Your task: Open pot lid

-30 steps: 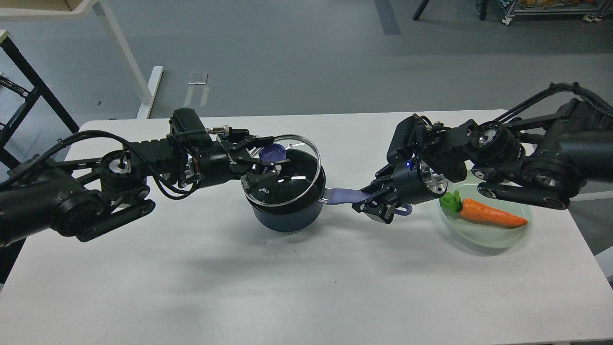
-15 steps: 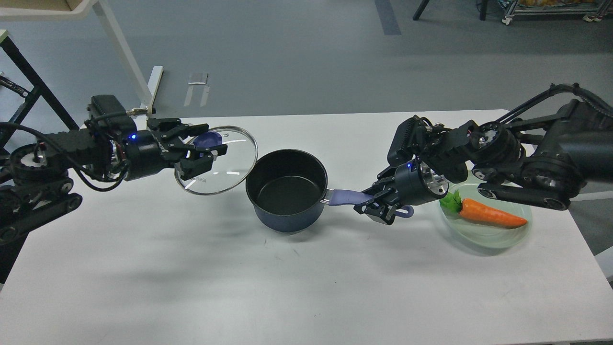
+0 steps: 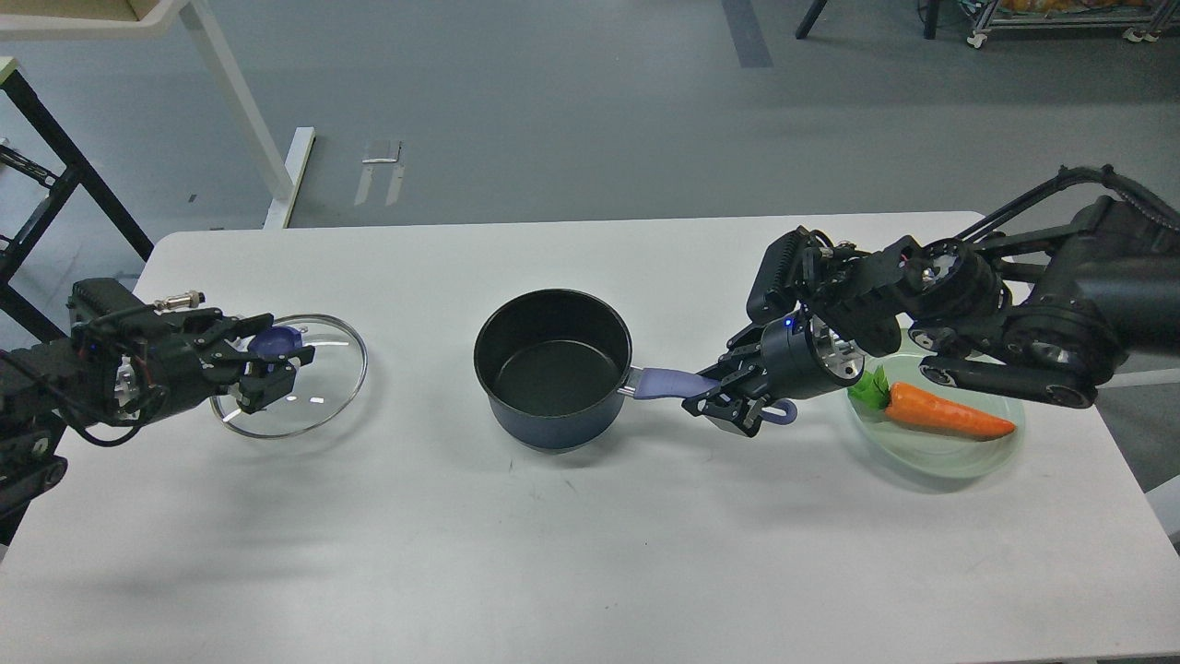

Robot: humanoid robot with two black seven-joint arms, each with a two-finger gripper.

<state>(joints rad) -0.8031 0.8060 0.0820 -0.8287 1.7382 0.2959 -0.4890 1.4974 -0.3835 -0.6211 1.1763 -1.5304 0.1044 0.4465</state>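
Observation:
A dark blue pot (image 3: 553, 380) stands uncovered at the middle of the white table (image 3: 590, 535), its inside black and empty. Its purple handle (image 3: 668, 382) points right. My right gripper (image 3: 724, 398) is shut on the far end of that handle. The glass lid (image 3: 318, 387) with a purple knob (image 3: 275, 343) is at the table's left, low over or on the tabletop; I cannot tell which. My left gripper (image 3: 267, 360) is shut on the knob.
A pale green plate (image 3: 940, 452) holding an orange carrot (image 3: 945, 412) with green leaves sits at the right, just behind my right gripper. White table legs and a black frame stand on the floor at the far left.
My left gripper has carried the lid off the pot, leftward and down to the table's left side. The right gripper stays on the handle; the pot has barely moved.

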